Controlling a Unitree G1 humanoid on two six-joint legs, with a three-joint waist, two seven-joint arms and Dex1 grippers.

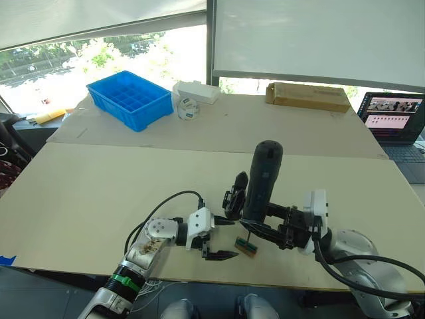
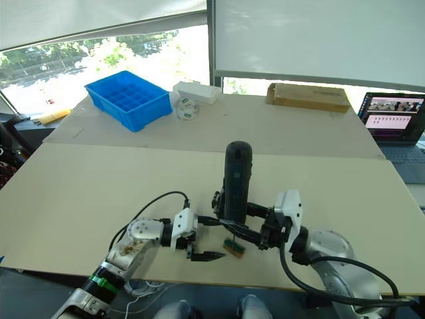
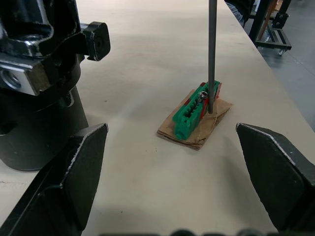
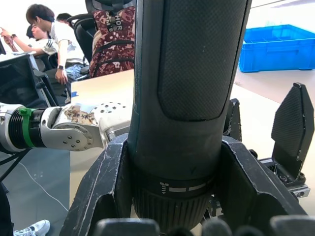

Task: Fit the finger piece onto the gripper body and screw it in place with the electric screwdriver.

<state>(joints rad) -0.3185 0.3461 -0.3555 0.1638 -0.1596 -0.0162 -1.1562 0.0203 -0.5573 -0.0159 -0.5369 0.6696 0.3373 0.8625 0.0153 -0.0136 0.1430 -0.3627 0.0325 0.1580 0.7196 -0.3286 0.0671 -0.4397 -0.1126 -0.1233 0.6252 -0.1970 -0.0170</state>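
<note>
The electric screwdriver [image 1: 262,183] is held upright above the table [image 1: 99,193] in the right gripper, its bit [image 3: 211,54] resting on a small block [image 3: 194,115]. The gripper body [image 1: 235,197] sits just to the screwdriver's right, the left gripper [image 1: 222,246] beside the block at the near edge. Far behind the screwdriver lie a compartment bin [image 1: 129,98] to its left, a cardboard box [image 1: 307,96] and a laptop [image 1: 395,123] to its right.

Black electric screwdriver [image 1: 263,179], green block [image 3: 193,112] on tan card, blue tray [image 1: 130,99].
</note>
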